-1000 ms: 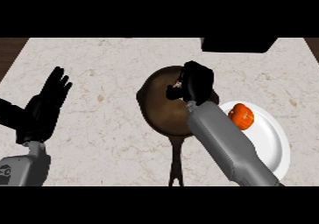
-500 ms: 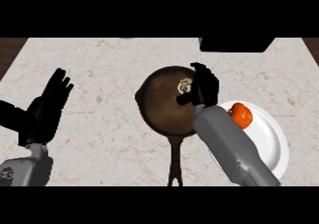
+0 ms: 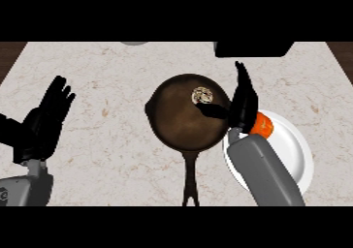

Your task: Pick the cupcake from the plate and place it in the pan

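Inside the pan (image 3: 185, 121), near its far rim, the cupcake (image 3: 202, 95) is sitting, so placing looks done. Beside it my right hand (image 3: 243, 104) is holding its fingers straight, gripping nothing. My left hand (image 3: 43, 123) is resting open.

The desk (image 3: 122, 87) was pale beige marble with brownish veins. The pan (image 3: 183, 121) was dark brown, the cupcake (image 3: 202, 95) speckled cream and brown. The plate (image 3: 290, 150) was white, carrying something orange (image 3: 263, 125). Both hands, left (image 3: 43, 121) and right (image 3: 244, 104), were black on grey forearms
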Controlling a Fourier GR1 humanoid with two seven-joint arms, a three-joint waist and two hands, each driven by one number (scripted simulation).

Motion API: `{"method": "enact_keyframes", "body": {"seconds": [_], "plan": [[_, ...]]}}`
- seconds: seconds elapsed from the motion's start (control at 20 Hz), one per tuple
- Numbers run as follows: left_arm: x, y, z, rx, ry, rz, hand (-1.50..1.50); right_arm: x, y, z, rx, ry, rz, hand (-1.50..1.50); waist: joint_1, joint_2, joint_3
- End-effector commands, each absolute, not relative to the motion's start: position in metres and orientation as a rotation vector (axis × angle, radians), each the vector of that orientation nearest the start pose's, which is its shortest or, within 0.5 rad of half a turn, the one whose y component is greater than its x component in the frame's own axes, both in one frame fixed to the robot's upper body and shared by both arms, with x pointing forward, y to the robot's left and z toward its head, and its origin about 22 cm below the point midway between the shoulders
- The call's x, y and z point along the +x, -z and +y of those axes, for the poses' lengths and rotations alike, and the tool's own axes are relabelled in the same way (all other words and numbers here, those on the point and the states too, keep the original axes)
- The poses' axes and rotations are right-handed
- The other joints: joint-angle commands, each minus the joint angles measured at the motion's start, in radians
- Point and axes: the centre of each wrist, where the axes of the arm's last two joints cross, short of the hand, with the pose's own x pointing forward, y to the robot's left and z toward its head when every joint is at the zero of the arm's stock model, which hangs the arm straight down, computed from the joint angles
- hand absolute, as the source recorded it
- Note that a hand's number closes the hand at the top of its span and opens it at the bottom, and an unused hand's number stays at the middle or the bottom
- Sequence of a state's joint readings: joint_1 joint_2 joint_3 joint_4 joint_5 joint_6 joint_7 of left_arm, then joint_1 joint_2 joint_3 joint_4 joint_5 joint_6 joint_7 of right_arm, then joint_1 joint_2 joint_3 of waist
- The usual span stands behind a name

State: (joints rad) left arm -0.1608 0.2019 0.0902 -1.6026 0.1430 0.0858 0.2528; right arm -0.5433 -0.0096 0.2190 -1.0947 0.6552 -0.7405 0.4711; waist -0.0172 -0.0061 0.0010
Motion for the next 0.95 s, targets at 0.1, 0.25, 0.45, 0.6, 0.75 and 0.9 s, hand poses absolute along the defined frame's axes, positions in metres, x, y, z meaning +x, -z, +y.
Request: {"method": "enact_keyframes", "body": {"seconds": [0.1,0.25,0.45,0.6,0.75,0.9], "plan": [[0.274,-0.062,0.271,0.121,-0.066,-1.510,0.00,0.288,-0.037,-0.173,-0.679,0.037,-1.604,-1.50,-0.017,-0.003,0.000],[0.271,-0.056,0.275,0.111,-0.084,-1.508,0.00,0.246,-0.030,-0.184,-0.572,0.086,-1.630,-1.50,-0.015,-0.002,0.001],[0.276,-0.053,0.281,0.133,-0.068,-1.505,0.00,0.203,-0.053,-0.219,-0.484,0.009,-1.678,-1.50,-0.009,0.001,-0.001],[0.279,-0.061,0.277,0.105,-0.059,-1.516,0.00,0.177,-0.052,-0.214,-0.527,0.045,-1.684,-1.50,0.007,0.004,-0.001],[0.274,-0.077,0.277,0.104,-0.059,-1.527,0.00,0.154,-0.028,-0.231,-0.589,0.047,-1.665,-1.50,0.010,0.004,-0.001],[0.277,-0.054,0.270,0.102,-0.055,-1.522,0.00,0.148,-0.032,-0.237,-0.564,0.035,-1.655,-1.50,0.011,0.005,-0.001]]}}
